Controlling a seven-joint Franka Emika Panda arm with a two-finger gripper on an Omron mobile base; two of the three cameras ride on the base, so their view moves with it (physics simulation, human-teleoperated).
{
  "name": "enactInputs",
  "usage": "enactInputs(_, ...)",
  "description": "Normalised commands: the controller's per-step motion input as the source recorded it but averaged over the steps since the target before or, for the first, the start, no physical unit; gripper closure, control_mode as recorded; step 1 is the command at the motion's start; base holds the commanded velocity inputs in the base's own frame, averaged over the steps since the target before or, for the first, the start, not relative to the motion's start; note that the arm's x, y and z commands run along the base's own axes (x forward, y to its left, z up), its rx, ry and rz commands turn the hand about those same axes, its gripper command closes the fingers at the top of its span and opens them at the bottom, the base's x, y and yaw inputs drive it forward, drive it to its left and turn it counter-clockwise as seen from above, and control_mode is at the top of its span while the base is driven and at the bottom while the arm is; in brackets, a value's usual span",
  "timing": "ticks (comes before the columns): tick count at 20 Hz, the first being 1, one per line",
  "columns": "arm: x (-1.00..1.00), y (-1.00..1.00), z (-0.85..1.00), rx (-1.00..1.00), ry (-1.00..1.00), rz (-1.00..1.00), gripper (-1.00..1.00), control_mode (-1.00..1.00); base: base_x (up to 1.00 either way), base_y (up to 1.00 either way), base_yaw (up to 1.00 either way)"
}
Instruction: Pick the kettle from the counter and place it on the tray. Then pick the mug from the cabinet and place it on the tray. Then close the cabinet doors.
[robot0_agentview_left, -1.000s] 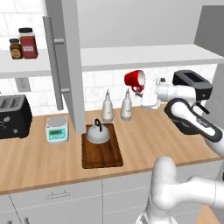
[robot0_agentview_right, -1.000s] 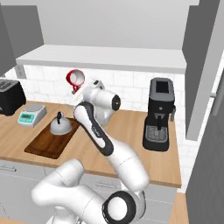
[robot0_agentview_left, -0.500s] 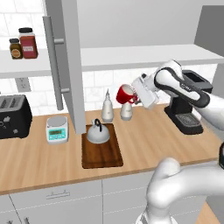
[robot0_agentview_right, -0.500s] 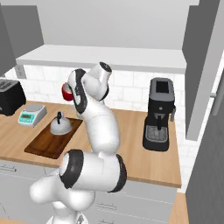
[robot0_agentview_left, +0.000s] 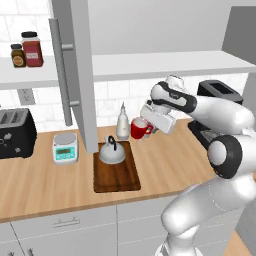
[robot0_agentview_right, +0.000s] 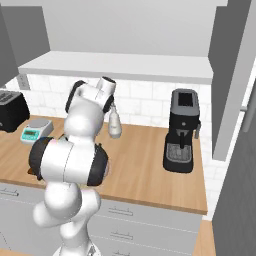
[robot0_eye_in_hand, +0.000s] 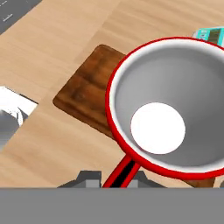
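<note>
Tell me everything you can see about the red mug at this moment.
The mug is small, bright red and glossy outside, pale grey-white inside, and looks empty. In the hand view its open mouth faces the camera and its thin red handle runs down between the gripper fingertips, which are shut on it. It hangs in the air, above the counter, just beyond the right rear corner of the tray, near a white bottle.

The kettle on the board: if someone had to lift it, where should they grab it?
By the black arched handle, from straight above. The kettle sits upright on the tray, its dome smooth and wide, while the handle stands clear on top.
</note>
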Motion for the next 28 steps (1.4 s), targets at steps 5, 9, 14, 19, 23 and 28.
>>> enactInputs(5,-0.14,0.29,-0.80,-0.06,0.00,0.13,1.00,-1.00,0.00,0.00,0.00)
enactInputs(9,-0.39,0.28,-0.79,-0.01,0.00,0.09,1.00,-1.00,0.00,0.00,0.00)
enactInputs(14,-0.35,0.27,-0.65,0.00,0.00,0.05,1.00,-1.00,0.00,0.00,0.00)
enactInputs(19,-0.09,0.34,-0.31,0.00,0.01,0.00,1.00,-1.00,0.00,0.00,0.00)
enactInputs(23,0.02,0.29,-0.15,-0.01,0.00,0.00,1.00,-1.00,0.00,0.00,0.00)
enactInputs(28,0.04,0.27,-0.20,-0.02,0.00,0.00,1.00,-1.00,0.00,0.00,0.00)
